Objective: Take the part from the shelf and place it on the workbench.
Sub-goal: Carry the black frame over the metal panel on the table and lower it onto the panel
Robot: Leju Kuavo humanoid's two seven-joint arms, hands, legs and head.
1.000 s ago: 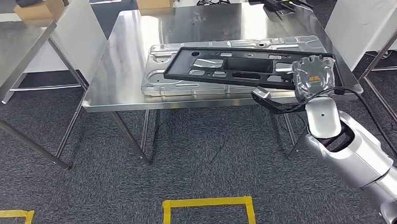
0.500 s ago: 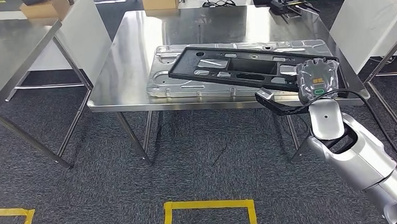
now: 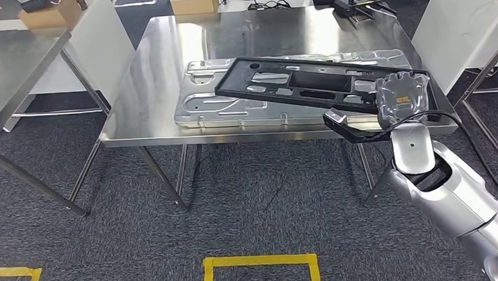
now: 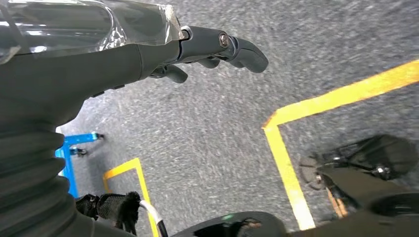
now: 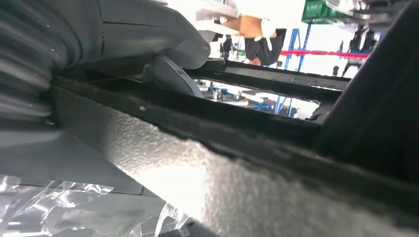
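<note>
Above, my right hand (image 3: 399, 100) grips the near right end of the long black plastic frame part (image 3: 308, 86), which is held up over a pressed grey metal panel (image 3: 200, 107) on the stainless steel workbench (image 3: 159, 74). My left hand (image 4: 207, 47) hangs over carpet, fingers loosely apart, holding nothing.

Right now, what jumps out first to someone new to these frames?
The long black frame part draws the eye first: it is held up slanted over a silver stamped metal panel on the steel workbench. The robot's right hand grips the part's near right end at the bench's right edge. In the left wrist view, the left hand hangs above grey carpet and yellow floor tape, holding nothing.
</note>
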